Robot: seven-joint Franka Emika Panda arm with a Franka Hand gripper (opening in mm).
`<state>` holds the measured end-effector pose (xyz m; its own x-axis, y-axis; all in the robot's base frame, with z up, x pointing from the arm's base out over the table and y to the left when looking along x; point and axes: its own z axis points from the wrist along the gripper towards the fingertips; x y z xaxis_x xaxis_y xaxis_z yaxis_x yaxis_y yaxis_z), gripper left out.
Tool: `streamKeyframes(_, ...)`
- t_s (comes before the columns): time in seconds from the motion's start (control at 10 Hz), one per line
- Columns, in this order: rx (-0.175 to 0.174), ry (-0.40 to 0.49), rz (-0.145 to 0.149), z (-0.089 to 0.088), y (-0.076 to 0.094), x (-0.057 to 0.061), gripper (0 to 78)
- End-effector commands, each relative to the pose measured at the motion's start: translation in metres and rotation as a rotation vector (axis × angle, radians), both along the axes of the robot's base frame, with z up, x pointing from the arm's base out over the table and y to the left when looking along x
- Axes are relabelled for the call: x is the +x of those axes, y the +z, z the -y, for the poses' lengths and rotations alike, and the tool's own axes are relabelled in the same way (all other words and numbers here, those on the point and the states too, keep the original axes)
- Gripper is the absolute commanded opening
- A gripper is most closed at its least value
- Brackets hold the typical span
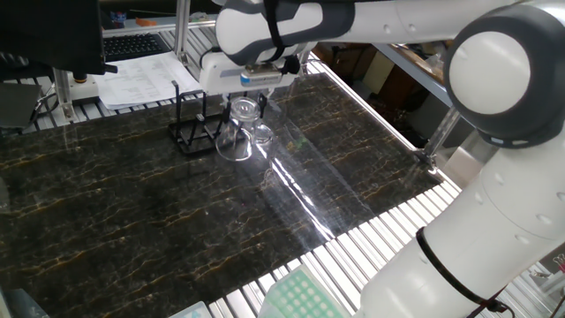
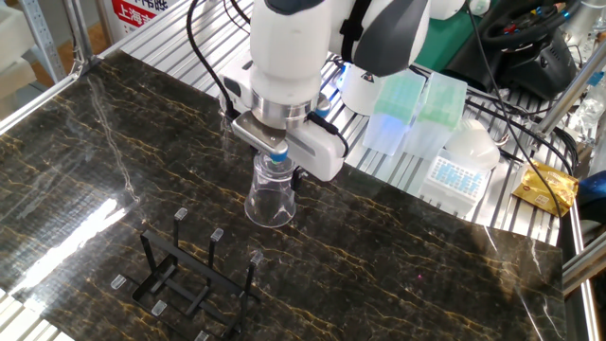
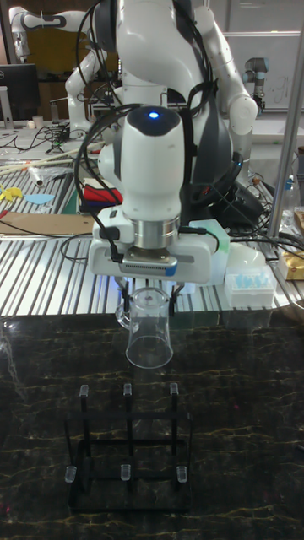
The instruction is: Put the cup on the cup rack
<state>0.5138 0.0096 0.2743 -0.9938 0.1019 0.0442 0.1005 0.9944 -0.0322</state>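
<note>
The cup (image 1: 238, 134) (image 2: 270, 191) (image 3: 149, 329) is a clear glass mug hanging upside down above the dark marble table, its mouth pointing down and tilted. My gripper (image 1: 248, 99) (image 2: 276, 161) (image 3: 149, 293) is shut on the cup's base. The cup rack (image 1: 194, 128) (image 2: 186, 275) (image 3: 127, 447) is a black wire stand with thin upright pegs, standing on the table. In the tall fixed view the cup hangs just above and behind the rack's back row of pegs, apart from them.
Papers and a keyboard (image 1: 141, 62) lie behind the rack on the slatted bench. Pipette tip boxes (image 2: 417, 109) and a white lidded container (image 2: 464, 156) stand past the table's far edge. A yellow packet (image 2: 544, 187) lies at the right.
</note>
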Motion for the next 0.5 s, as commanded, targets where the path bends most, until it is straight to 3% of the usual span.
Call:
streamKeyframes(0.1,-0.001,-0.002,0.008,0.0072,0.0111,0.0075,1.2)
streamKeyframes(0.5,-0.008,-0.019,0.042,0.0148,0.0173,0.0116,1.2)
